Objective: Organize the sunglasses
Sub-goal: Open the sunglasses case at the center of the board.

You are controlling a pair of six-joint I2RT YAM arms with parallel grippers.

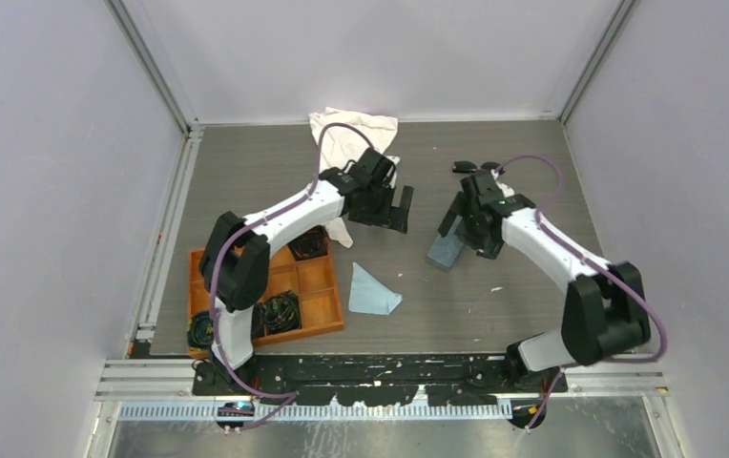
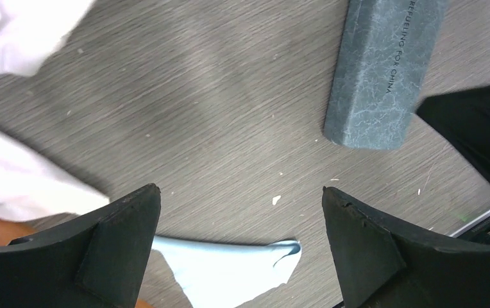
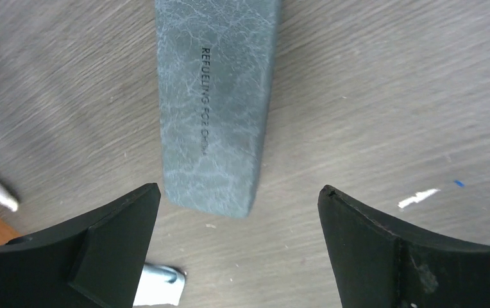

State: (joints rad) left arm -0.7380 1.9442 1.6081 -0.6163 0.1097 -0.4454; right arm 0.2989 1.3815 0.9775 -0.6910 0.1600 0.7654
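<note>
While both arms reach out over the grey wood-grain table [image 1: 275, 167], neither gripper holds anything. The left gripper [image 1: 391, 210] hangs with its 2 fingers spread wide; its wrist view [image 2: 240, 192] shows only bare tabletop and a corner of a light-blue cleaning cloth [image 2: 229, 263] between them. The right gripper [image 1: 466, 237] is likewise spread wide, and in its own view [image 3: 238, 189] it is poised above the near end of the grey-blue glasses case [image 3: 213, 109], touching nothing.

The case [image 1: 444, 253] lies closed on the table between the 2 grippers, its surface marbled like cracked leather. 1 line of small black capitals runs along it. From the left wrist [image 2: 380, 70] it reads "REFUELING FOR CHINA"; from the right wrist the last word is too faint to make out fully.

The sunglasses [image 1: 470, 167] sit on the far part of the table, just beyond the right wrist and apart from the case, partly hidden by the arm and its purple cable.

A crumpled white cloth [image 1: 346, 129] lies by the back wall, behind the left gripper. The light-blue cloth [image 1: 372, 294] lies folded nearer the bases, beside an orange compartment tray [image 1: 318, 277] holding black coiled bundles [image 1: 280, 310].
</note>
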